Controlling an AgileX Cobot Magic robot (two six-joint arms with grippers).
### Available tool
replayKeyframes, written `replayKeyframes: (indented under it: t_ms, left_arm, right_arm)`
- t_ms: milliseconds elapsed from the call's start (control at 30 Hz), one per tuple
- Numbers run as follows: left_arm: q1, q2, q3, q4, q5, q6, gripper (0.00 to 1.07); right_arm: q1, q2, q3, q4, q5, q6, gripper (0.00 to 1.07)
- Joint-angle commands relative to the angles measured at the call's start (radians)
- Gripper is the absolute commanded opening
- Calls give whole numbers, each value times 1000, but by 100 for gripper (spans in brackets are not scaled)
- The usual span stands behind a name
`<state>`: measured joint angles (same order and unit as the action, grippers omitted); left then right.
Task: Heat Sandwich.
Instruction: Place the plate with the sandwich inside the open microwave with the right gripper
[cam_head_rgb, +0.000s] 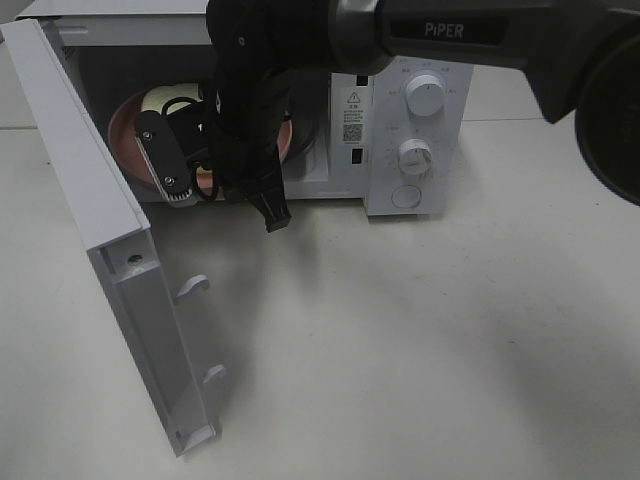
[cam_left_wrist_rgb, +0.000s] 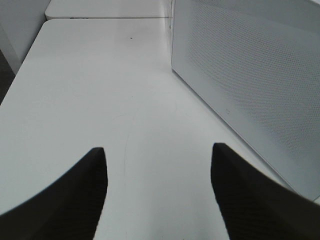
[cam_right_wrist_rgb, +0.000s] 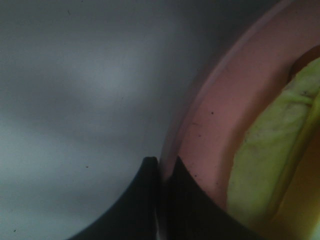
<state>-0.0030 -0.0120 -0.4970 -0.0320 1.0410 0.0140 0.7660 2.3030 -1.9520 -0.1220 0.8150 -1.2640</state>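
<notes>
Exterior high view, going left to right: your microwave's door (cam_head_rgb: 110, 230) is swung wide open on the left, with its latch hooks (cam_head_rgb: 190, 288) sticking out over the tabletop (cam_head_rgb: 420, 340). Next over is the grey cavity of the microwave (cam_head_rgb: 95, 75). The pink plate (cam_head_rgb: 125, 120) sits inside it with the sandwich (cam_head_rgb: 165, 99) on top, so the sandwich is in the oven, on the plate. Your black arm (cam_head_rgb: 450, 30), the one marked PIPER, comes in from the upper right and reaches across into the opening, hiding most of the plate's right half. Right of that is the white control panel (cam_head_rgb: 455, 140), with two knobs (cam_head_rgb: 427, 92) stacked one above the other and a round button (cam_head_rgb: 406, 197) below them. Past that it's just plain off-white tabletop, matte, with soft shadows from the arm and door.

Right wrist view: your right hand (cam_right_wrist_rgb: 160, 167) is pinched closed, and the plate's rim is caught between the tips. The sandwich's yellow-green layer shows further in on the plate.

Left wrist view: your left hand (cam_left_wrist_rgb: 159, 148) hangs over bare tabletop with its fingers well apart and nothing between them. A white dotted panel (cam_left_wrist_rgb: 250, 75) stands just beside it. Further off, a thin seam (cam_left_wrist_rgb: 100, 18) shows where a second white surface butts up.
</notes>
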Motion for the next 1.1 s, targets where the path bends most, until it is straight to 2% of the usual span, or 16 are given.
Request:
replayKeyframes:
  t_ms: [33,467,1100]
  left_arm:
    - [1,-18,3,-3,-6,-3,59]
    - [1,-18,3,21,-6,-3,59]
    - [1,-18,3,42,-6,-4,59]
  right_arm:
    - [-11,17,-41,0,-10,29,0]
    - [-32,107,-165,0,-4,47,0]
    - [-67,140,-196,0,-82,90,0]
